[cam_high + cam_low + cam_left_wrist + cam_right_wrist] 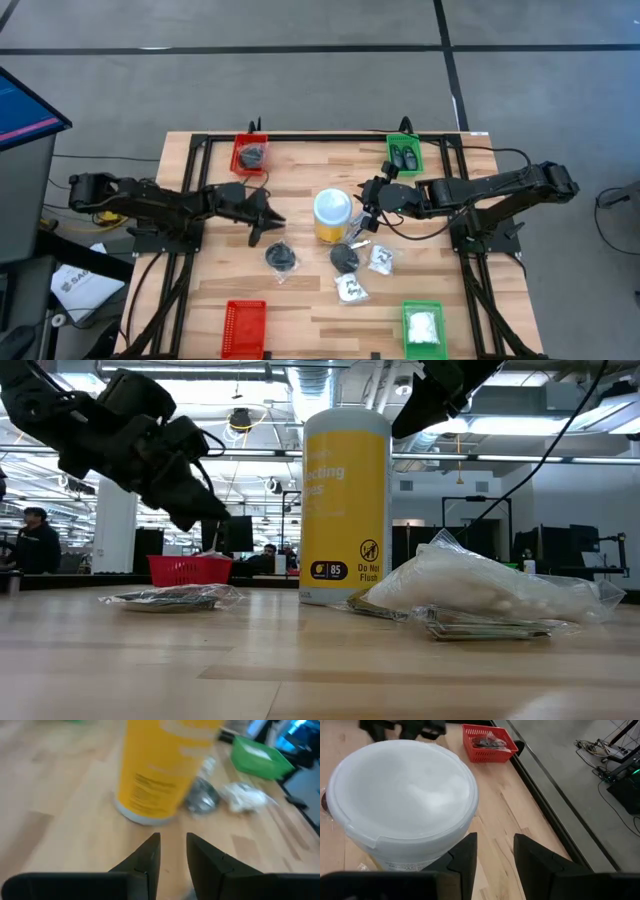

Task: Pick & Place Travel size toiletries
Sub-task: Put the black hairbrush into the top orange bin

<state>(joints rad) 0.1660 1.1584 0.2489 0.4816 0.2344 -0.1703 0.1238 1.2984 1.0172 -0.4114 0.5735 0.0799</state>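
Crinkly clear plastic packets [351, 288] with white contents, on the wooden table [300, 300] beside the yellow jar [331, 217]: light, soft, slippery, likely best pinched at an edge; left gripper [272, 224] and right gripper [366, 200] both slightly parted, holding nothing.

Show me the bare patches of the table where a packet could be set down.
Free: bare wood between the near red tray and near green tray, and between the far red tray and far green tray. Crowded: around the yellow jar, with packets and both hands.

Bright, even overhead light; ceiling lamps glare behind the yellow jar [345, 500]. Left wrist view is blurred around the jar; shadows soft on the desk [300, 290].
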